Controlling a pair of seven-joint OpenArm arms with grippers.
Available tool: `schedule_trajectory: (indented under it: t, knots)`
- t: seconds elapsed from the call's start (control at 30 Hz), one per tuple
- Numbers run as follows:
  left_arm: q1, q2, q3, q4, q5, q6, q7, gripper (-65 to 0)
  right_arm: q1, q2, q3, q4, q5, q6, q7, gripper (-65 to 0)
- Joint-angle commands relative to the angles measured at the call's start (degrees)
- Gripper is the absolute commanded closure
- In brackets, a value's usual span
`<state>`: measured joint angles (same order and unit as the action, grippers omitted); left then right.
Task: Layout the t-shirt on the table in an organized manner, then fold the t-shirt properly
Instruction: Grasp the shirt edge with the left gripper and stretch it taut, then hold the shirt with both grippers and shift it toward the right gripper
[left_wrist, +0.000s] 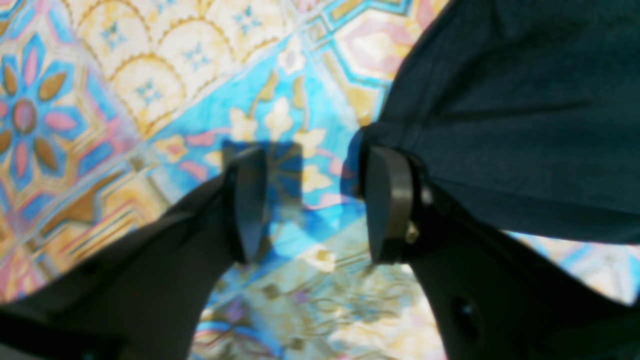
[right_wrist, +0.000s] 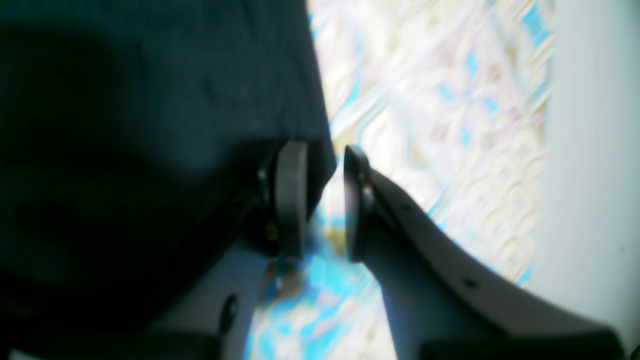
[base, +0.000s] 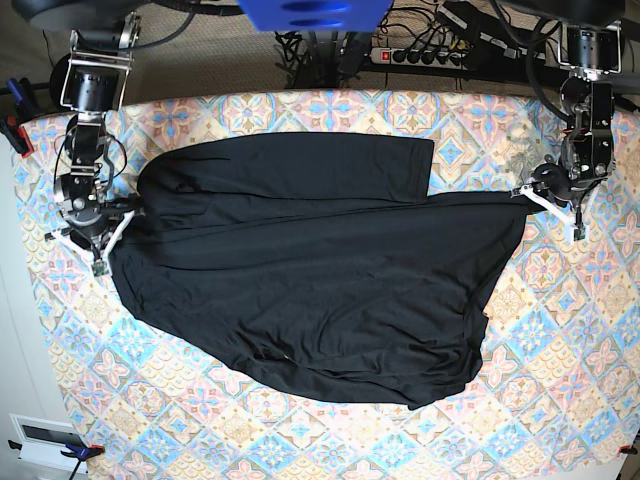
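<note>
On table, unmarked black t-shirt

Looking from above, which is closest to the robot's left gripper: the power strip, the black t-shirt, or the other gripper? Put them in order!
From the left gripper:
1. t-shirt, its corner right beside the gripper.
2. power strip, up at the back.
3. right gripper, far off at the shirt's other end.

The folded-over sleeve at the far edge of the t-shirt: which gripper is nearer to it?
Left. The left gripper is beside the sleeve end, at the t-shirt's corner. The right gripper is at the opposite corner, further from it.
</note>
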<state>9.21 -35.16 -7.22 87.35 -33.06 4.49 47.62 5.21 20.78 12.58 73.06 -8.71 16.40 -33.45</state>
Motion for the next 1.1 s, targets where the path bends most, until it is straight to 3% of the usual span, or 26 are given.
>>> schedule_trajectory:
  t: [0.0,0.17,0.47,0.73,0.93,1.07]
  knots:
    - [-0.7,-1.0,-0.6,0.9,0.1,-0.1,-0.8,-32.7,0.7,1.3,0.4,2.8,1.0,-0.5,0.7,-12.5]
    - [-0.7,-0.8,-0.6,0.9,0.1,-0.1,-1.1,-32.8,0.1,1.3,1.0,8.0,8.9,-0.5,-3.8,-14.6]
    - [-1.0,4.2,-5.7,0.9,0.2,-0.1,-0.9,-32.8,-4.3,1.4,1.0,13.1,22.0,-0.5,-9.5,-16.4]
    - [-1.0,4.3,-5.7,0.9,0.2,-0.1,-0.9,-32.8,-6.8,1.3,7.5,12.7,22.5,-0.5,-11.0,-17.0]
    - [-1.0,4.4,-5.7,0.9,0.2,-0.1,-0.9,-32.8,-6.4,1.3,8.0,11.0,22.5,-0.5,-12.3,-25.2]
    - [-1.0,5.0,-5.7,0.9,0.2,-0.1,-0.9,-32.8,-6.3,0.8,7.9,9.8,22.6,-0.5,-12.0,-25.9]
